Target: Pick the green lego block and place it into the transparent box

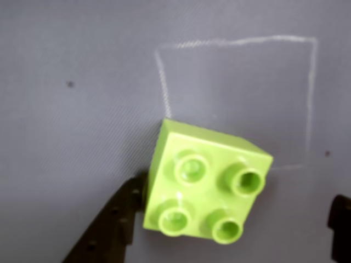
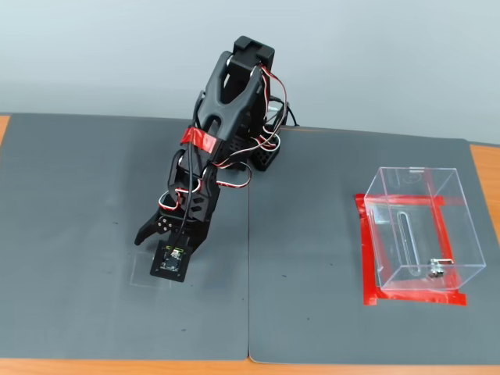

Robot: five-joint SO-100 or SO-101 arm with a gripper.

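Observation:
The green lego block point(image 1: 205, 183) lies studs-up on the grey mat, at the lower edge of a chalk-drawn square point(image 1: 312, 87). In the wrist view my gripper point(image 1: 238, 194) is open around it: the left finger point(image 1: 118, 219) touches the block's left side, and the right finger point(image 1: 340, 219) stands well apart at the right edge. In the fixed view the gripper point(image 2: 166, 237) is low over the mat at the left, and the block is hidden behind the arm's wrist camera. The transparent box point(image 2: 418, 195) stands empty at the right of the mat, far from the gripper.
Red tape point(image 2: 366, 258) frames the box's spot on the mat. The arm's base point(image 2: 262, 152) stands at the back middle. A seam point(image 2: 248, 273) runs between the two grey mats. The orange table edge point(image 2: 484, 168) shows at the far right.

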